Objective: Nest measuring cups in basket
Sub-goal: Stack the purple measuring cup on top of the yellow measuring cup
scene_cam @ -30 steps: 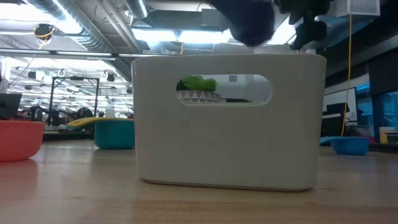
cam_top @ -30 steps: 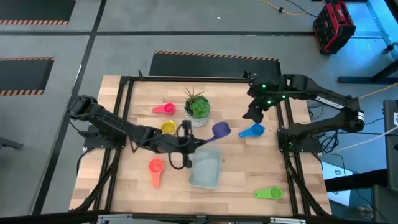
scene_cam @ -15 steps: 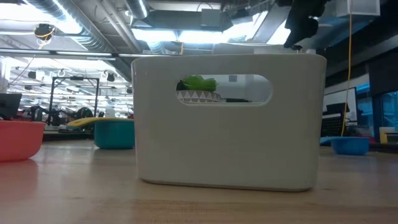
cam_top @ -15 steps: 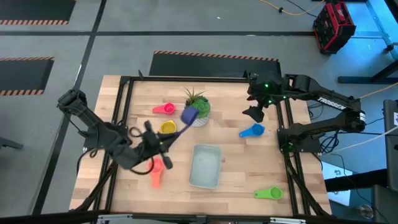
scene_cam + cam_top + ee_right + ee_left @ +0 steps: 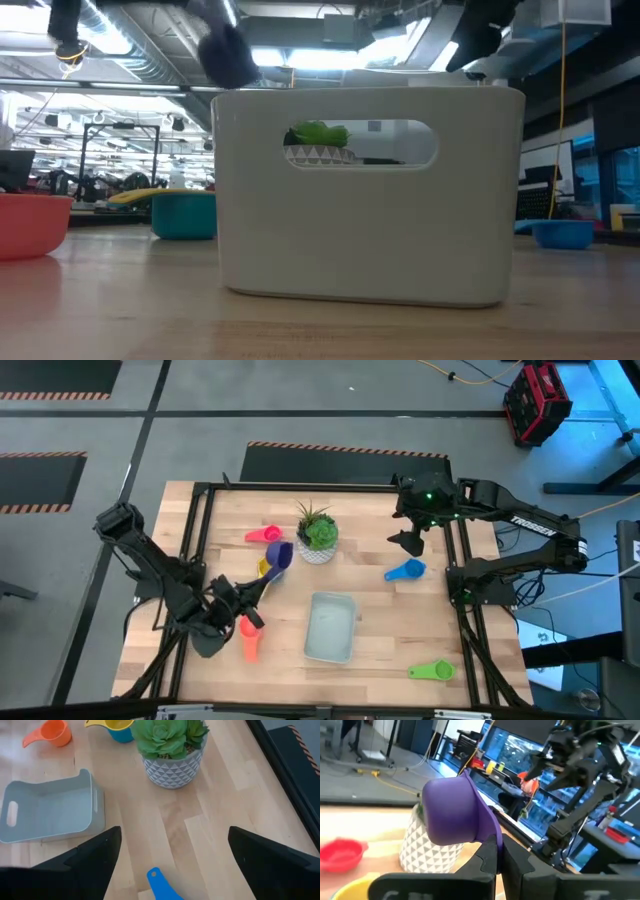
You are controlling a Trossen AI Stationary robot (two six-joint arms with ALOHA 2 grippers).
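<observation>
Pulled back, left tool (image 5: 496,865) grips purple cup (image 5: 451,811) by handle.

Left pincer (image 5: 262,582) pulled purple cup (image 5: 279,554) away from basket.

Robotics lab: hazard-striped concrete floor (image 5: 45,396), exposed ceiling ducts (image 5: 130,40), monitors, framed wooden table (image 5: 380,620)

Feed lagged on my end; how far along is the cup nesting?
Barely begun: the basket looks empty. The left gripper holds the purple cup by its handle near the plant pot. Pink, orange, blue and green cups remain on the table.
</observation>
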